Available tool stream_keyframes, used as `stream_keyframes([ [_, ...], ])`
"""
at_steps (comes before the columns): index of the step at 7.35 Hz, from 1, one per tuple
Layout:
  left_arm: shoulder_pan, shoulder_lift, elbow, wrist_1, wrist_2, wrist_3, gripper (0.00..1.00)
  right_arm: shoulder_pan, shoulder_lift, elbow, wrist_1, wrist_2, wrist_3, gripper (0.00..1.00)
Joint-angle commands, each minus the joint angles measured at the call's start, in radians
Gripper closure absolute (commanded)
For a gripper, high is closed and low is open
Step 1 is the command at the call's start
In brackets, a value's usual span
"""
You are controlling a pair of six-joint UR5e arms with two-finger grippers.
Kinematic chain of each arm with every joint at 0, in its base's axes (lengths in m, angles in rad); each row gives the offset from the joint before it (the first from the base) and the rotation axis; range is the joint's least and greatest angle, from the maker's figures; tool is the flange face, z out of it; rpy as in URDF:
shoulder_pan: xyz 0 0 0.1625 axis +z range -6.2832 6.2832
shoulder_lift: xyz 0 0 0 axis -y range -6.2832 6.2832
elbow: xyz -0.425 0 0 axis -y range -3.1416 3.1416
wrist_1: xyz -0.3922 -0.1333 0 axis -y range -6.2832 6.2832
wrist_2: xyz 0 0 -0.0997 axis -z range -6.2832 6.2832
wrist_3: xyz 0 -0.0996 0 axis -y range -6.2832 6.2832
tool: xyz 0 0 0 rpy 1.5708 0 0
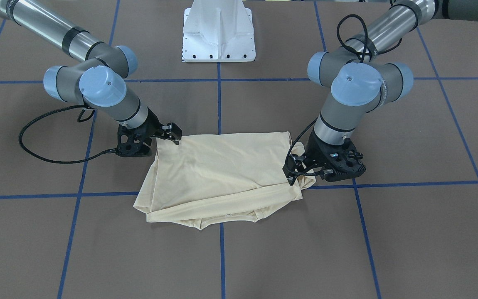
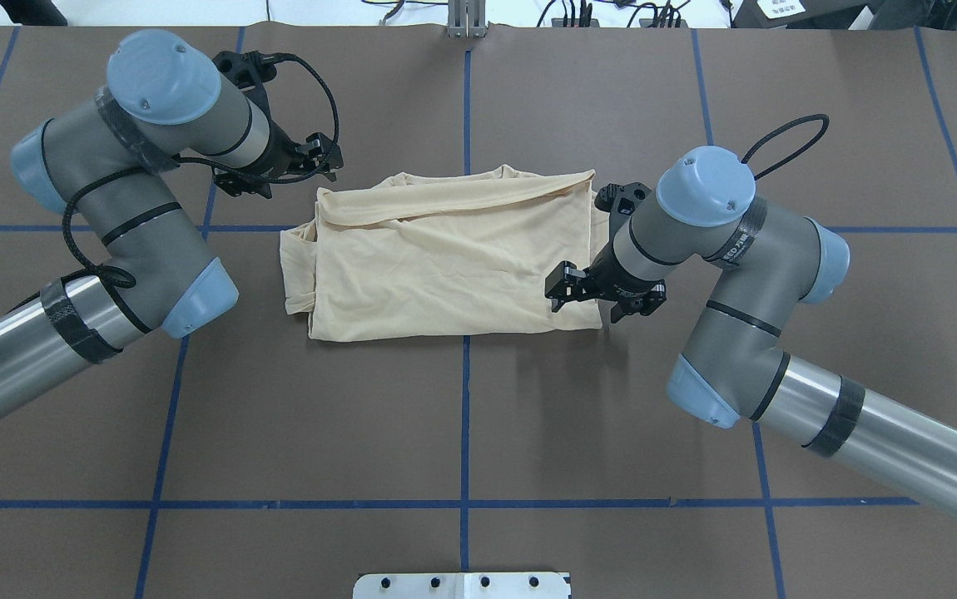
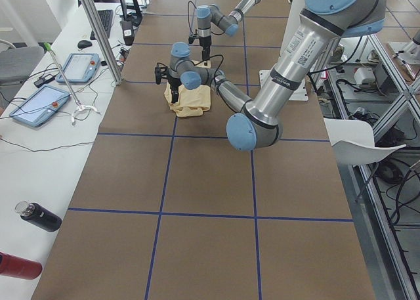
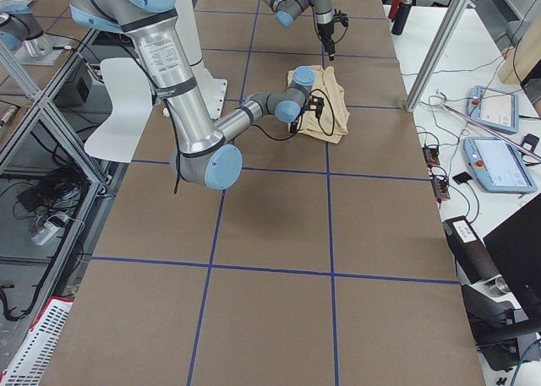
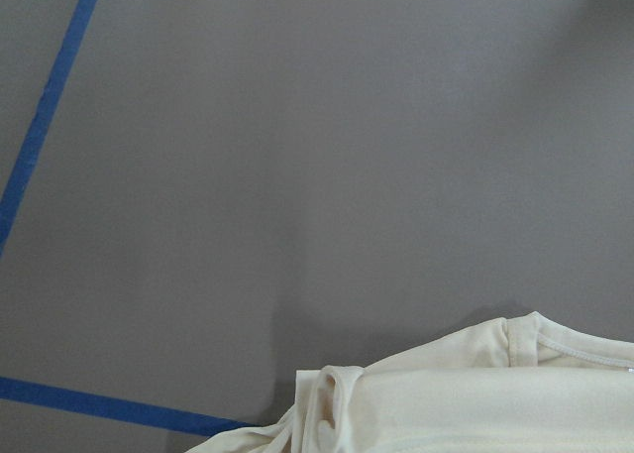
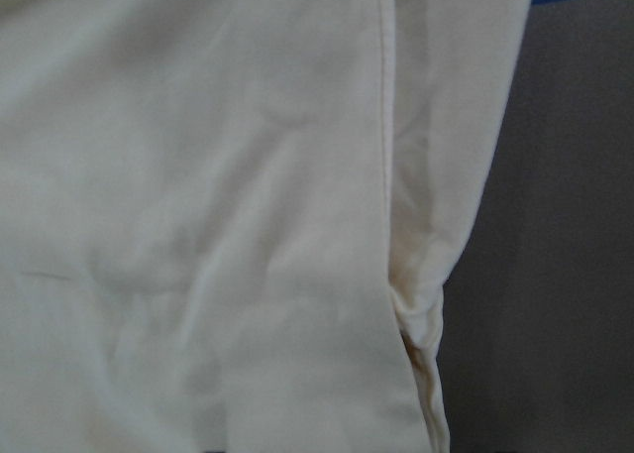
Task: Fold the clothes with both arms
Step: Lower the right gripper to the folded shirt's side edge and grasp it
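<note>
- The left gripper (image 1: 292, 169) has its two fingers spread, clamped on nothing. In the front-facing view, cream fabric shows through the gap between them.
- It hangs at the shirt's (image 2: 453, 258) far corner on the robot's left, where folded layers bunch out past the shirt's edge.
- The left wrist view shows that corner low in the frame, with bare table (image 2: 320, 416) beyond it.
- The right gripper (image 2: 560, 288) also has its fingers apart and grips nothing. It sits over the shirt's near corner on the robot's right, and I cannot tell whether the tips touch the cloth.
- The right wrist view is almost filled with cream fabric crossed by a stitched seam (image 6: 384, 126), with a strip of table beside the shirt's edge.
- The left arm (image 2: 137, 208) bends away from the shirt's left side, and the right arm (image 2: 745, 274) bends away from its right side.
- The shirt lies flat on the table, folded into a rough rectangle with plain fabric up. A sleeve lies along its far edge.
- A blue tape line (image 2: 465, 399) runs under the shirt's middle.
- The white pedestal base (image 1: 218, 33) stands on the robot's side of the shirt, well apart from it.
- Past the shirt's far side runs a white bench (image 3: 39, 155) holding two handheld screens (image 3: 80, 67).
- A black bottle (image 3: 39, 216) and a red bottle (image 3: 16, 266) lie farther along the bench, well apart from the shirt.
</note>
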Motion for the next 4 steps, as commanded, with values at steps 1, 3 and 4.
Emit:
stream_keyframes([
  [1,0.000,0.009,0.002,0.000,0.000,0.003,0.01,0.001,-0.001,0.000,-0.005,0.000,0.000,0.15],
  [3,0.002,0.024,0.005,-0.008,-0.002,0.004,0.01,0.002,-0.005,0.000,-0.005,0.000,0.000,0.24],
  [4,0.002,0.028,0.005,-0.011,-0.002,0.006,0.01,0.002,-0.003,-0.001,-0.005,0.002,0.000,0.43],
])
